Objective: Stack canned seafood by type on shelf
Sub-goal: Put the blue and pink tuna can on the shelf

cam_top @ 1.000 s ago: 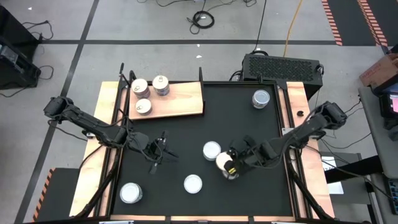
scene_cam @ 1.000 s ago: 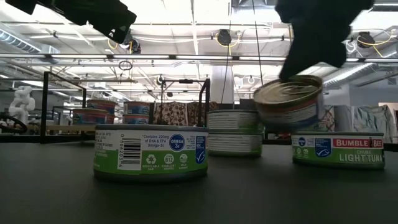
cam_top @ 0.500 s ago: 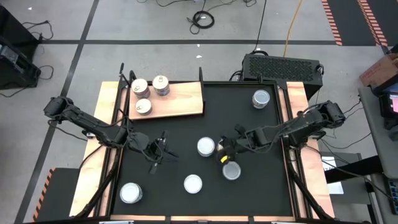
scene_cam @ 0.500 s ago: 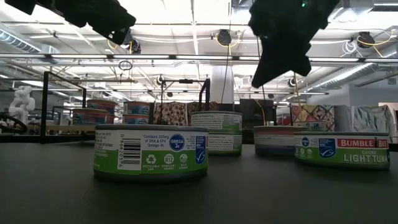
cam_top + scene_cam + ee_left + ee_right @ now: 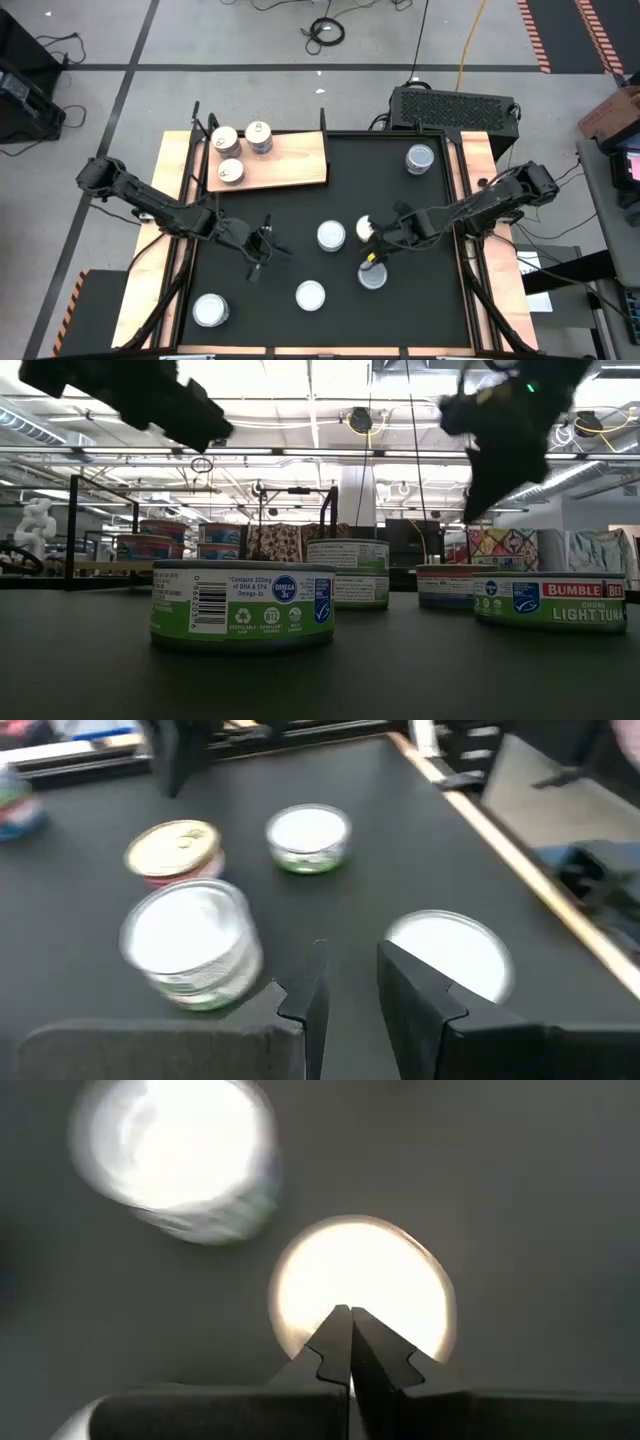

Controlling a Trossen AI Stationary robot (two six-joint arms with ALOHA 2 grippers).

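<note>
A: High view, item by item?

B: Wooden shelf (image 5: 285, 158) at the table's far-left corner, bearing three gold-topped tins (image 5: 240, 148) clustered at its left end, some stacked two high. Loose on the black mat (image 5: 300, 215): a tin near the far-right corner (image 5: 420, 158), a pale-topped stack of two at mid-mat (image 5: 331, 236), a tin (image 5: 371, 276) just nearer than the right gripper, one at the near edge (image 5: 310, 294), one at the near-left corner (image 5: 210, 310). Right gripper (image 5: 375, 243) — fingers pressed together, empty — hangs over the middle. Left gripper (image 5: 262, 248), left of centre, part-parted on nothing.

A: Against half a second ago?

B: Right gripper has drawn slightly towards the right edge; the tin below it lies as it was. A second ago the gold-topped tin beside that one was in its grip, tilted in the air. Left arm has crept a little towards centre.

A: Low view?

B: Green-labelled tin (image 5: 243, 603) foremost, Bumble Bee light-tuna tin (image 5: 548, 600) at right, a stack of two and one more tin behind; both arms dark overhead.

A: Left wrist view?

B: Fingers (image 5: 415, 1000) parted; pale tins (image 5: 193, 942) ahead, plus a gold-topped one (image 5: 175, 850).

A: Right wrist view?

B: Closed fingertips (image 5: 348, 1345) directly above a bright lid (image 5: 362, 1292).

A: Hazards?

B: In my judgement — descending with the fingers still together would strike the lid and skid the tin. Both arms converging on the middle tins risks contact. Types could be mixed on the shelf.
</note>
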